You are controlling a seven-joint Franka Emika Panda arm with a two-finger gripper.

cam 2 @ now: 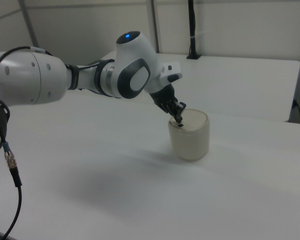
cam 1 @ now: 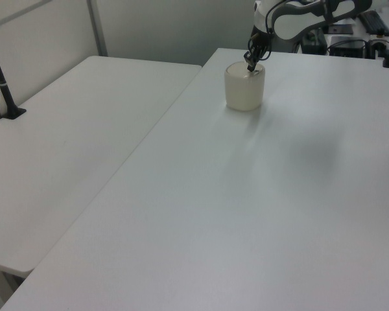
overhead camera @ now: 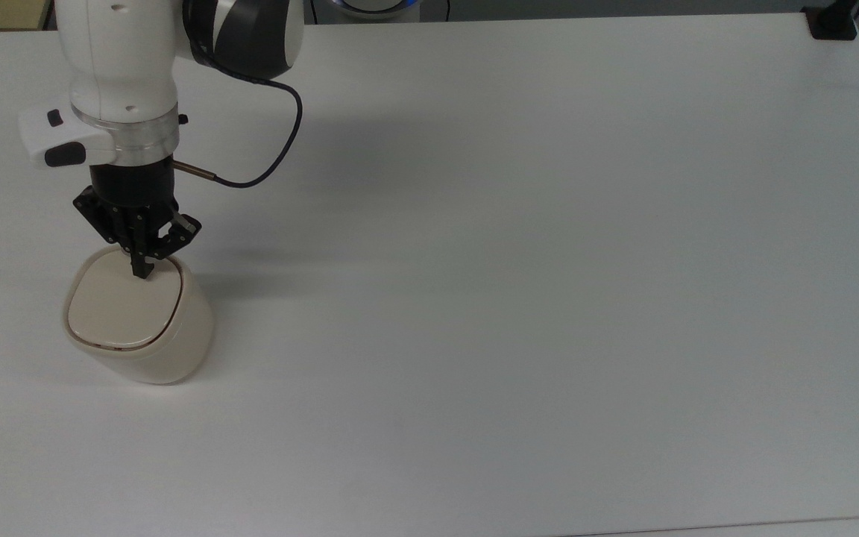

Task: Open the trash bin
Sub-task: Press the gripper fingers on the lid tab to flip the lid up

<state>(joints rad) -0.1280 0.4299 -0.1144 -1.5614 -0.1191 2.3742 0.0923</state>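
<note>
The trash bin is a small cream tub with a flat lid, standing at the top view's left; it also stands at the far end of the table in the left view and mid-frame in the right view. The lid lies flat and closed. My gripper is shut, its black fingertips pressed together and touching the lid near its far edge, covering the lid's black mark. In the right view the gripper comes down at a slant onto the lid's near-left rim.
The white table stretches wide to the top view's right of the bin. A black cable loops off the wrist. A black post base sits at the far right corner. A second white table adjoins on the left view's left.
</note>
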